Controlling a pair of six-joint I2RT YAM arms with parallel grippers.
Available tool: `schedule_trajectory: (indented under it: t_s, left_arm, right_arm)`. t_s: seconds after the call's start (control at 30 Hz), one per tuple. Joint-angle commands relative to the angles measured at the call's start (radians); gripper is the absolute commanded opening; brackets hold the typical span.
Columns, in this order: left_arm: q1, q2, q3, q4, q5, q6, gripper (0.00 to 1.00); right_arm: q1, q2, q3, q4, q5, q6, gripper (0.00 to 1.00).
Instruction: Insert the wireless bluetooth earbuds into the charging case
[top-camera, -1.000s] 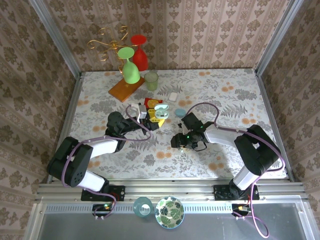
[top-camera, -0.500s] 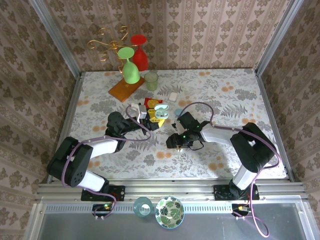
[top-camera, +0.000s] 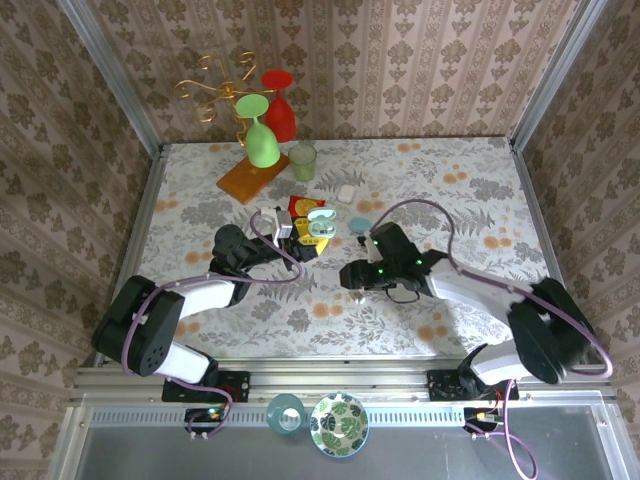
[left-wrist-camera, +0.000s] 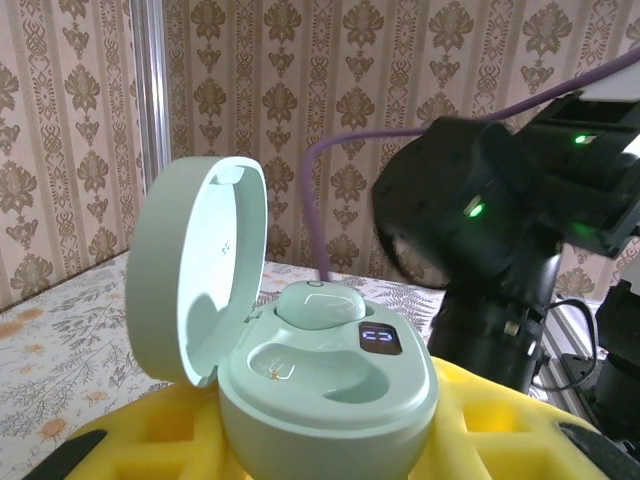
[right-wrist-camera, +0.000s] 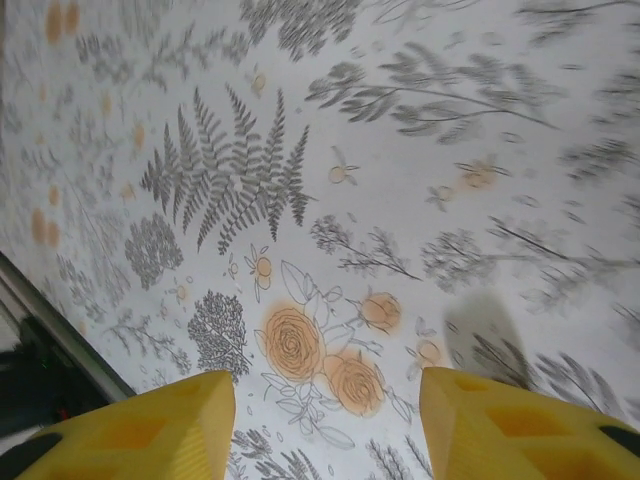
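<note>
Cloth printed with grey ferns and orange blossoms covers the table (top-camera: 480, 200), which is walled on three sides by beige damask wallpaper (top-camera: 420, 60) between metal corner posts (top-camera: 110, 75). At the back, left of centre, stand a gold wire rack (top-camera: 215, 85), a green goblet (top-camera: 260, 135), a red goblet (top-camera: 280, 105), a wooden block (top-camera: 250, 178) and a small green cup (top-camera: 303, 160). A patterned bowl (top-camera: 339, 424) and a teal cup (top-camera: 285, 412) sit on the near rail below the arm bases.

The charging case (top-camera: 320, 225) is near the middle of the table, slightly left and toward the back, clamped in the left gripper (top-camera: 312, 235). From the left wrist, the case (left-wrist-camera: 320, 390) sits between the yellow fingers (left-wrist-camera: 500, 420), base down and opening upward. Its lid (left-wrist-camera: 205, 270) stands nearly upright on the left of that view, the side toward the back wall. Seen from overhead, the oval's long axis runs roughly across the table, left to right, with the two sockets in line along it. An earbud (left-wrist-camera: 318, 300) rests in the farther socket beside a small lit display (left-wrist-camera: 380, 338); the nearer socket is a bare hollow.

The right gripper (top-camera: 352, 275) hangs just right of the case, apart from it. In its wrist view the right gripper (right-wrist-camera: 325, 400) has its jaws spread with only printed cloth between them.
</note>
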Motion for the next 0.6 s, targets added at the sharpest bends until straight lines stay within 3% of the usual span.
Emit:
schedule_trajectory:
  t_s: [0.0,0.3,0.57]
  left_arm:
    - [0.005,-0.024,-0.003,0.039,0.002,0.019,0.26]
    - [0.003,-0.012,0.012,0.040,0.011,0.018,0.26]
    - [0.003,-0.024,0.004,0.039,0.010,0.016,0.26]
  right_arm:
    - [-0.034,-0.108,-0.104,0.047,0.100,0.249,0.48]
    - [-0.045,-0.119,-0.209,0.107,-0.014,0.520,0.38]
    - [-0.047,-0.028,-0.213,0.152,-0.028,0.526,0.33]
